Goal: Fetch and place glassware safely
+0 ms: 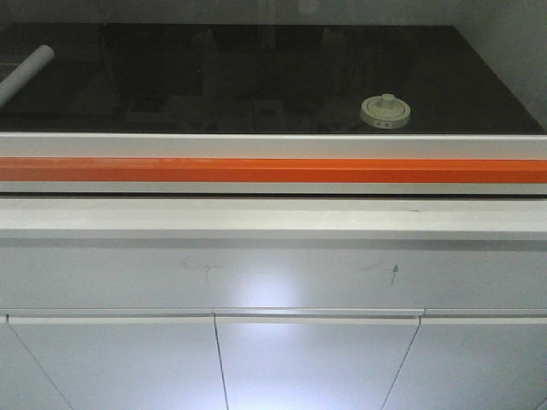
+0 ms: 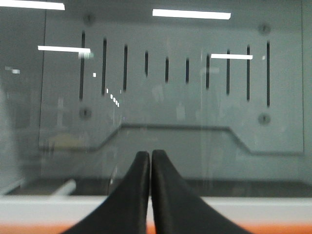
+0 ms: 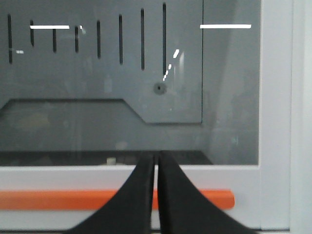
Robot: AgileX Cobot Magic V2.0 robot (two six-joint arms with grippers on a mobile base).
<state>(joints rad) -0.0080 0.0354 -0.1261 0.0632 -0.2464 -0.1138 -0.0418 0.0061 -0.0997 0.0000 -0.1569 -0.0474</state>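
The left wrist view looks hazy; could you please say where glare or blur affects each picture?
Front-facing view: glare whitens the cabinet front, and the worktop mirrors faint shapes. Left wrist view: light strips reflect off the glass pane, and the slotted panel is soft. Right wrist view: similar reflections, sharper.

off-white lid [image 1: 386,111], orange strip [image 1: 273,170]

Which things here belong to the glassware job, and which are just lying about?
Job: no glassware in view; left gripper and right gripper, both shut.
Lying about: white tube; orange bar; cabinet doors.
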